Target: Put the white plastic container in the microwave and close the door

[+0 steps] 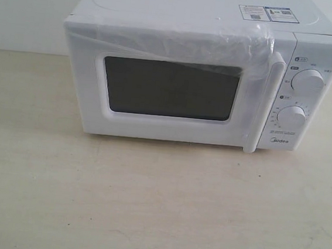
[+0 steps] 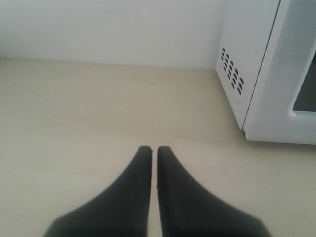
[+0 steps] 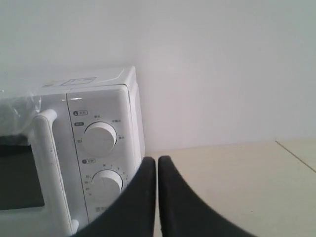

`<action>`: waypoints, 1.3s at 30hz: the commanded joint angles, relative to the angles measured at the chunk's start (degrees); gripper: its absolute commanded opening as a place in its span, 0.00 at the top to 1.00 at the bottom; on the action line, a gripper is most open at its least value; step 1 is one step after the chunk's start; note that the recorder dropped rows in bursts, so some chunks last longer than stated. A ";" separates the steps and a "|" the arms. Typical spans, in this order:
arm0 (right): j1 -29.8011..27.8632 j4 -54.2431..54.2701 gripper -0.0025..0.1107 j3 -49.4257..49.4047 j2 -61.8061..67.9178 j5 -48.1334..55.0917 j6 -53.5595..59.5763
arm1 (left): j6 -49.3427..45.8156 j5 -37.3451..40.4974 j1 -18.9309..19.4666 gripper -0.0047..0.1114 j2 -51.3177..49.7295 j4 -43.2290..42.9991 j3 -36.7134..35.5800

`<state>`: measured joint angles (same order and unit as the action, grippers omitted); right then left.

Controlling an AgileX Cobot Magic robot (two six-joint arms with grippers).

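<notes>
Exterior: microwave [image 1: 200, 75] sitting on table [image 1: 146, 205], door [image 1: 169, 89] lying shut, film [image 1: 180, 40] clinging over its top edge, handle [image 1: 262, 104] standing just beside dials [image 1: 307, 81] | Left wrist: left gripper [image 2: 154, 149] hanging over table, fingers pressing nearly together, gripping nothing, vents [image 2: 232, 71] showing nearby | Right wrist: right gripper [image 3: 157, 159] fingers meeting likewise, empty, facing the dials.

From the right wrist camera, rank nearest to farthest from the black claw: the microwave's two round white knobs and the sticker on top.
1. Lower round white plastic dial, low on the white boxy microwave front, beside the right claw.
2. Upper round white dial, directly above the first.
3. Rectangular paper sticker, on the microwave's top, farthest.
</notes>
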<state>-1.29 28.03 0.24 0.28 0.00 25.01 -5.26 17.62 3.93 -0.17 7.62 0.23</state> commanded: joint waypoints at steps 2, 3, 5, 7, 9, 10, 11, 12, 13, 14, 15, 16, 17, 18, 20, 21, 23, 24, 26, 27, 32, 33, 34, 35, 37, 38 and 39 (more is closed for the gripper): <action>-0.19 -0.30 0.98 -0.24 -0.28 6.37 4.28 | -0.34 0.01 0.17 0.92 0.17 0.30 -0.23; -0.19 -0.30 0.98 -0.24 -0.28 7.60 4.43 | -0.34 0.01 0.17 0.92 0.17 0.30 -0.23; -0.19 -0.30 0.98 -0.24 -0.28 10.21 4.06 | -0.34 0.01 0.17 0.92 0.17 0.30 -0.23; -0.19 1.80 0.98 -0.24 -0.28 10.34 2.11 | -0.34 0.01 0.17 0.92 0.17 0.30 -0.23; -0.19 1.42 0.98 -0.24 -0.28 10.38 -1.05 | -0.34 0.01 0.17 0.92 0.17 0.30 -0.23; -0.19 -1.20 0.98 -0.24 -0.28 10.38 -1.98 | -0.34 0.01 0.17 0.92 0.17 0.30 -0.23; -0.19 -9.73 0.98 -0.24 -0.28 10.96 -9.28 | -0.34 0.01 0.17 0.92 0.17 0.30 -0.23; -0.19 -14.91 0.98 -0.24 -0.28 11.61 -14.22 | -0.34 0.01 0.17 0.92 0.17 0.30 -0.23; -0.19 -23.35 0.98 -0.24 -0.28 13.52 -21.49 | -0.34 0.01 0.17 0.92 0.17 0.30 -0.23; -0.19 -25.86 0.98 -0.24 -0.28 15.07 -24.22 | -0.34 0.01 0.17 0.92 0.17 0.30 -0.23; -0.19 -28.03 0.98 -0.24 -0.28 18.87 -25.01 | -0.34 0.01 0.17 0.92 0.17 0.30 -0.23; -0.19 -28.35 0.98 -0.24 -0.28 19.13 -24.21 | -0.34 0.01 0.17 0.92 0.17 0.30 -0.23; -0.19 -28.35 0.98 -0.24 -0.28 19.13 -23.61 | -0.34 0.01 0.17 0.92 0.17 0.30 -0.23; -0.19 -28.35 0.98 -0.24 -0.28 19.13 -23.02 | -0.34 0.01 0.17 0.92 0.17 0.30 -0.23; -0.19 -28.35 0.98 -0.24 -0.28 19.48 -23.02 | -0.34 0.01 0.17 0.92 0.17 0.30 -0.23; -0.19 -28.35 0.98 -0.24 -0.28 19.61 -23.47 | -0.34 0.01 0.17 0.92 0.17 0.30 -0.23; -0.19 -28.35 0.98 -0.24 -0.28 19.61 -23.85 | -0.34 0.01 0.17 0.92 0.17 0.30 -0.23; -0.19 -28.35 0.98 -0.24 -0.28 19.61 -23.85 | -0.34 0.01 0.17 0.92 0.17 0.30 -0.23; -0.19 -28.35 0.98 -0.24 -0.28 19.61 -23.85 | -0.34 0.01 0.17 0.92 0.17 0.30 -0.23; -0.19 -28.35 0.98 -0.24 -0.28 19.61 -23.85 | -0.34 0.01 0.17 0.92 0.17 0.30 -0.23; -0.19 -28.35 0.98 -0.24 -0.28 19.61 -23.85 | -0.34 0.01 0.17 0.92 0.17 0.30 -0.23; -0.19 -28.35 0.98 -0.24 -0.28 19.61 -23.85 | -0.34 0.01 0.17 0.92 0.17 0.30 -0.23; -0.19 -28.35 0.98 -0.24 -0.28 19.61 -23.85 | -0.34 0.01 0.17 0.92 0.17 0.30 -0.23; -0.19 -28.35 0.98 -0.24 -0.28 19.61 -23.85 | -0.34 0.01 0.17 0.92 0.17 0.30 -0.23; -0.19 -28.35 0.98 -0.24 -0.28 19.61 -23.85 | -0.34 0.01 0.17 0.92 0.17 0.30 -0.23; -0.19 -28.35 0.98 -0.24 -0.28 19.61 -23.85 | -0.34 0.01 0.17 0.92 0.17 0.30 -0.23; -0.19 -28.35 0.98 -0.24 -0.28 19.61 -23.85 | -0.34 0.01 0.17 0.92 0.17 0.30 -0.23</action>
<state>-1.29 0.00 -0.02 0.28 19.77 1.18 -5.26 17.62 3.93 -0.17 7.62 0.23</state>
